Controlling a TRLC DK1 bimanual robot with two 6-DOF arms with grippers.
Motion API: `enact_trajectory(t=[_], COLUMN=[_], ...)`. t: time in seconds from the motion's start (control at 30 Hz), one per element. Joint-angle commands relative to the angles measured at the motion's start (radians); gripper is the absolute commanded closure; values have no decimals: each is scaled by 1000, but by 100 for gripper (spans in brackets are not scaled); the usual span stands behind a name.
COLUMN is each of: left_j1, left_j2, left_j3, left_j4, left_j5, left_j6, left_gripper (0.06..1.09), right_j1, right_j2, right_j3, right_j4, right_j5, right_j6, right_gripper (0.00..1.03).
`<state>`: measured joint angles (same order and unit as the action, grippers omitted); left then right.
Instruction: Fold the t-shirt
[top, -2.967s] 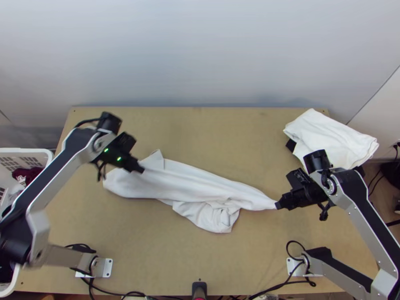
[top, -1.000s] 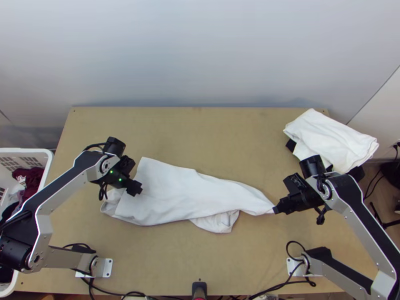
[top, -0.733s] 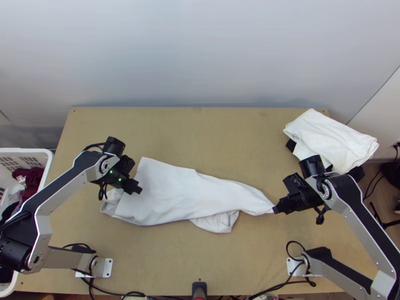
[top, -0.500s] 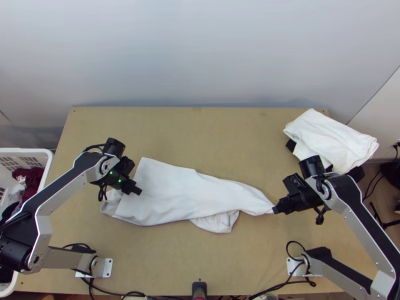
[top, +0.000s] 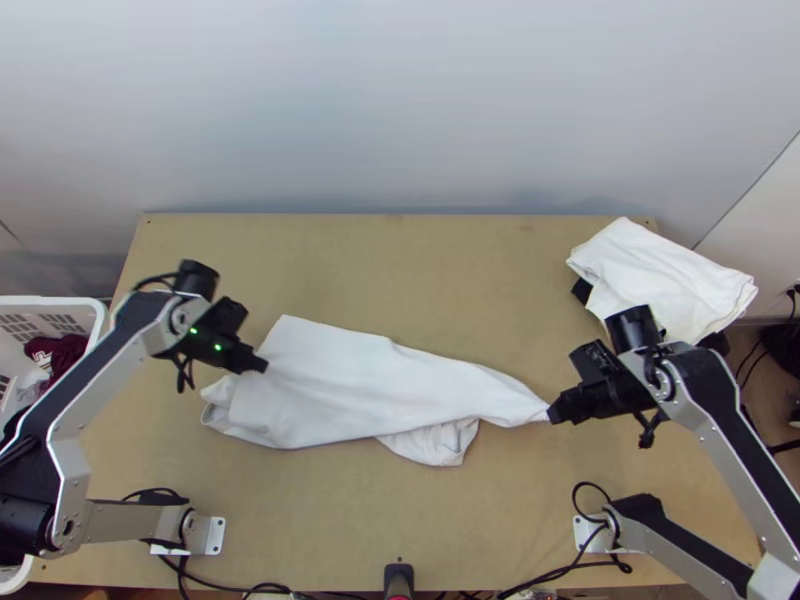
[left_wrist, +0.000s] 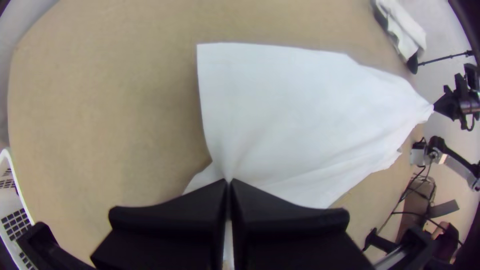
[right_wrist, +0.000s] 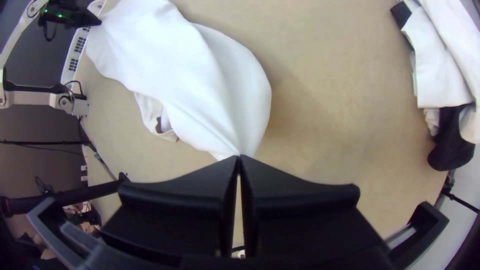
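Note:
The white t-shirt (top: 350, 385) lies lengthwise across the table, broad toward the left and gathered to a point at its right end, with a bunched flap along its near side. My left gripper (top: 262, 365) is at its left edge; in the left wrist view the left gripper (left_wrist: 228, 182) is shut on a pinch of the t-shirt (left_wrist: 295, 115), creases running out from the tips. At the right end my right gripper (top: 553, 413) holds the gathered tip. The right wrist view has the right gripper (right_wrist: 240, 157) shut on the t-shirt (right_wrist: 170, 65).
A pile of folded white cloth (top: 660, 280) with something black under it rests at the table's far right corner. A white basket (top: 95, 305) with clothes stands beyond the left edge. A dark object (top: 398, 578) sits at the near edge, and cables run along there.
After the cloth's left part spread toward the near side, my left gripper has moved slightly left and away from the near edge, pulling up creases. The right gripper has shifted only slightly.

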<state>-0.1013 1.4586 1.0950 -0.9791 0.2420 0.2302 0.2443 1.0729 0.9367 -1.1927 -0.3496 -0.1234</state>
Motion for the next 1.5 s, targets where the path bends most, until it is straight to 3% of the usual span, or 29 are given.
enact_trajectory(t=[0.0,0.33,0.53,0.63,0.87,1.17,1.47], left_j1=[107,250,351,396,423,502,555], left_j2=[-38,-103,-127,-139,-188,-222,-400], left_j3=[112,333,450,510,704,1165,1200], left_j4=[-101,-231,-250,-250,-313,-435,-363], left_j5=[141,315,373,405,411,416,388], left_j6=[-40,-138,-196,-241,-259,-292,-339], left_gripper=[104,105,105,105,105,105,105], right_j1=[18,13,12,18,32,7,-8], right_j2=[-33,-74,-73,-74,-79,-31,-27], right_j3=[123,232,370,432,649,1162,1341], right_j4=[-68,-70,-67,-68,-120,-186,-91], right_j5=[-15,-22,-26,-69,-134,-140,-140], right_j6=[1,27,50,56,88,160,222], right_gripper=[100,100,100,100,100,100,100])
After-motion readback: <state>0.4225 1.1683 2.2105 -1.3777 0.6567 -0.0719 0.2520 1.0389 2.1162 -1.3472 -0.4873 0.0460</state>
